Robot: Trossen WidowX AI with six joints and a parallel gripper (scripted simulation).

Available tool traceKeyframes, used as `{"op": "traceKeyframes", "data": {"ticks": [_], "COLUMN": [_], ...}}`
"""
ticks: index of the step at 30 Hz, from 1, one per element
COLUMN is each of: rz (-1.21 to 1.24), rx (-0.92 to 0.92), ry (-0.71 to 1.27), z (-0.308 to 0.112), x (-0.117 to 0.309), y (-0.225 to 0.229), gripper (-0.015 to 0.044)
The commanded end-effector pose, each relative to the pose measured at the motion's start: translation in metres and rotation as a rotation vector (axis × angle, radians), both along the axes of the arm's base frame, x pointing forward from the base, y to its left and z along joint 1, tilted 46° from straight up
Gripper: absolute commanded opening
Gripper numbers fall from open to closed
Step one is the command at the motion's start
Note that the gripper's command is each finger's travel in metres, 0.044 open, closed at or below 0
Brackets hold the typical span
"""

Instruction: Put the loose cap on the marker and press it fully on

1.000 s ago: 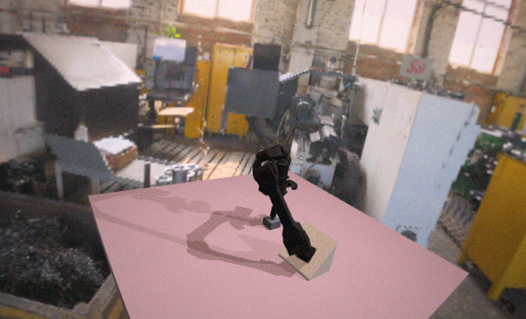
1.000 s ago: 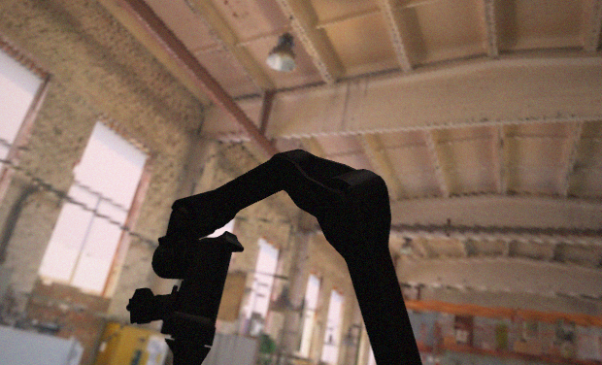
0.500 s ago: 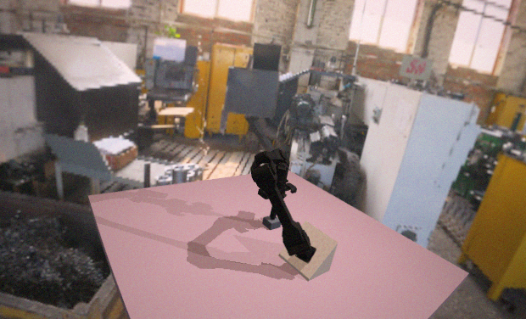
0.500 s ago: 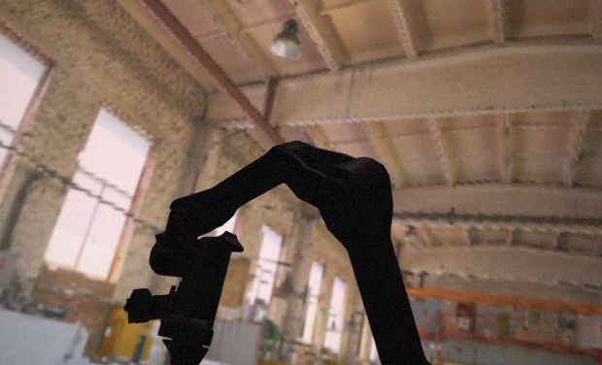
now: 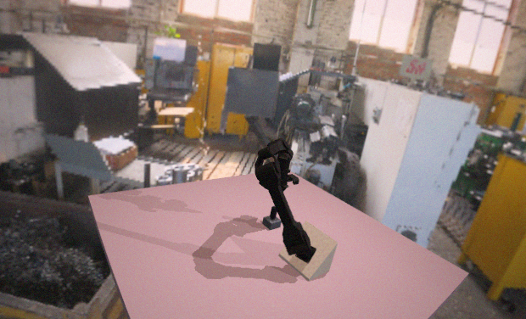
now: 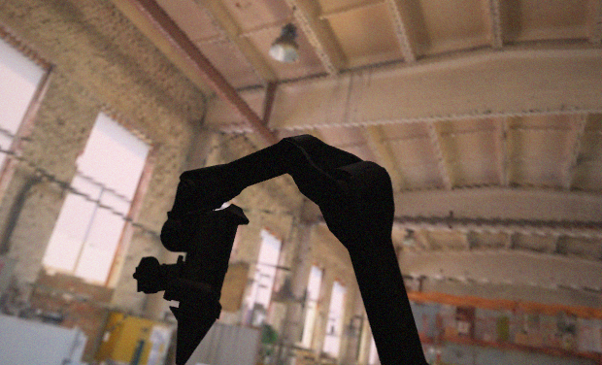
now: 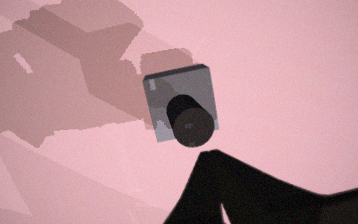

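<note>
The grey holder block (image 5: pixel 271 225) (image 7: pixel 197 82) sits on the pink table (image 5: pixel 158 250) (image 7: pixel 291 90). A dark upright cylinder (image 5: pixel 273 213) (image 7: pixel 193 127) stands on it, its round top facing the wrist camera. It looks like the marker with the cap over it; marker and cap cannot be told apart, and whether the cap is fully down cannot be seen. My gripper (image 7: pixel 209 158) (image 6: pixel 183 362) is shut with nothing between its fingers, which meet in a point. It hangs above the table, clear of the cylinder's top. In the top view the fingers are hidden.
The arm's beige wedge base (image 5: pixel 325 243) stands on the table in front of the holder block. The arm's shadow falls across the table and partly over the block. In the exterior view only the arm shows, against the workshop background. No loose cap shows on the table.
</note>
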State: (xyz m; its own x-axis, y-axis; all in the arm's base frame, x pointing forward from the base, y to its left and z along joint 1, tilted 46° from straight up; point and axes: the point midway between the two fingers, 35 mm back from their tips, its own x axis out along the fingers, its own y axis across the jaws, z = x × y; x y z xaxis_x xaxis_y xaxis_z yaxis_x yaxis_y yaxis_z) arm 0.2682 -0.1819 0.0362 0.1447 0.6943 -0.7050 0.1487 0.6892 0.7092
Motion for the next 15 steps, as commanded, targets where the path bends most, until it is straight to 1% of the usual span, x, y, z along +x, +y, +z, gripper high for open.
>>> {"op": "traceKeyframes", "data": {"ticks": [1, 4, 15], "rz": [-0.032, -0.034, -0.034], "rx": [-0.012, -0.012, -0.012], "ry": [0.003, 0.004, 0.004], "z": [0.0271, 0.0286, 0.0286], "x": [-0.0078, -0.0083, -0.0083], "y": [-0.0267, -0.0279, -0.0279], "gripper": [0.0, 0.0, 0.0289]}}
